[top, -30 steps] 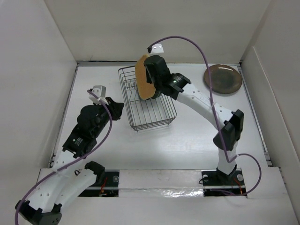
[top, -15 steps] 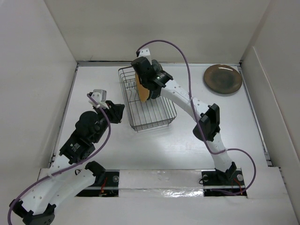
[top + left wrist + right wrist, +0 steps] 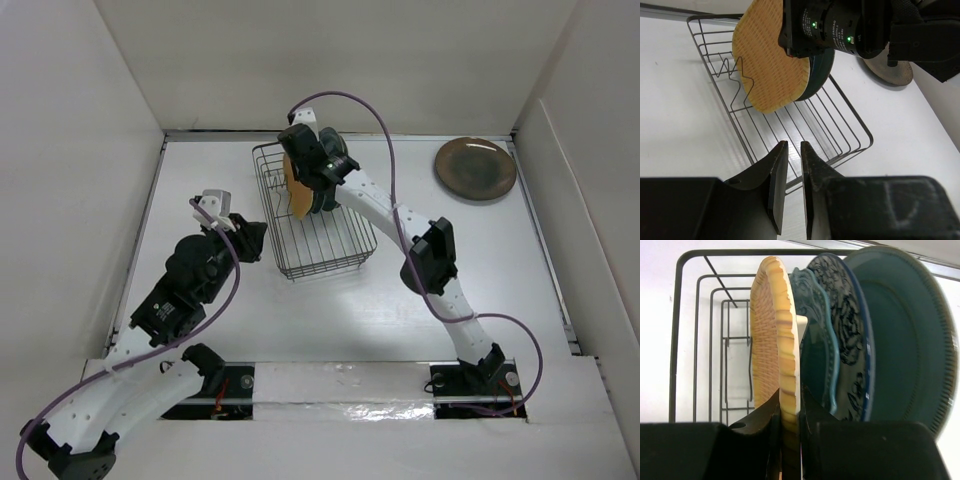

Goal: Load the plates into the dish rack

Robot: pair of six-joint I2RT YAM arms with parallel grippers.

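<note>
The right gripper (image 3: 789, 410) was pinched on the rim of the ribbed orange plate (image 3: 771, 335), which was held upright in the dish rack (image 3: 325, 245). The left gripper (image 3: 794, 150) was nearly pressed together, empty, beside the rack. Four plates were counted in the rack, and one brown plate (image 3: 475, 168) on the table (image 3: 300, 320).

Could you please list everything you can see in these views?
dish rack: one, black wire, centre-back of table.
orange plate: one, orange, upright in rack.
scalloped plate: one, dark teal, upright beside it.
patterned plate: one, blue-and-white, next along.
grey-blue plate: one, grey-blue, end of row.
brown plate: one, brown, flat, far right.
right pincer: one, black, shut on orange plate.
left pincer: one, black, nearly closed, empty, left of rack.
</note>
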